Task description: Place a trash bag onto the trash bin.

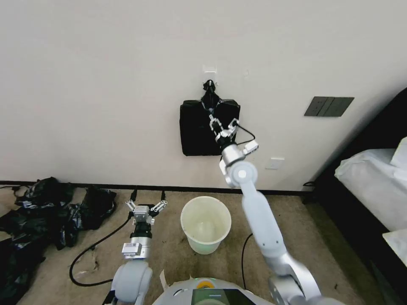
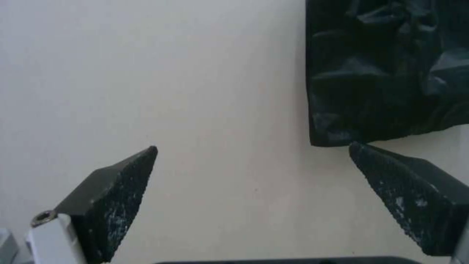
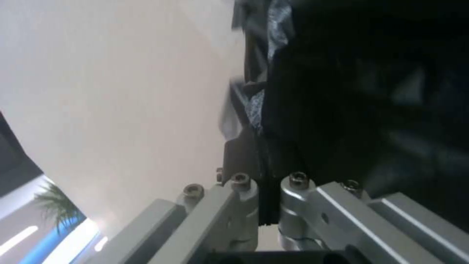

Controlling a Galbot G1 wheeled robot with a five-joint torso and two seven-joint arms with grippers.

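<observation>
The cream-white trash bin (image 1: 207,245) stands open on the carpet near the wall. Above it a flat black plastic bundle (image 1: 195,131) with a knotted top hangs from a wall hook. My right gripper (image 1: 221,124) is raised against the bundle's front, just below the knot. In the right wrist view the right gripper (image 3: 251,121) is shut on a fold of black film (image 3: 366,91). I cannot tell a single trash bag apart from the bundle. My left gripper (image 1: 146,205) hangs low, left of the bin, open and empty. In its wrist view the left gripper (image 2: 253,146) faces the wall, with the bundle's corner (image 2: 381,73) beyond it.
A heap of black bags (image 1: 46,212) lies on the floor at the left, with a black cable (image 1: 93,248) running beside it. A bed with white bedding (image 1: 373,186) stands at the right. A dark switch plate (image 1: 328,106) and a white socket (image 1: 277,163) sit on the wall.
</observation>
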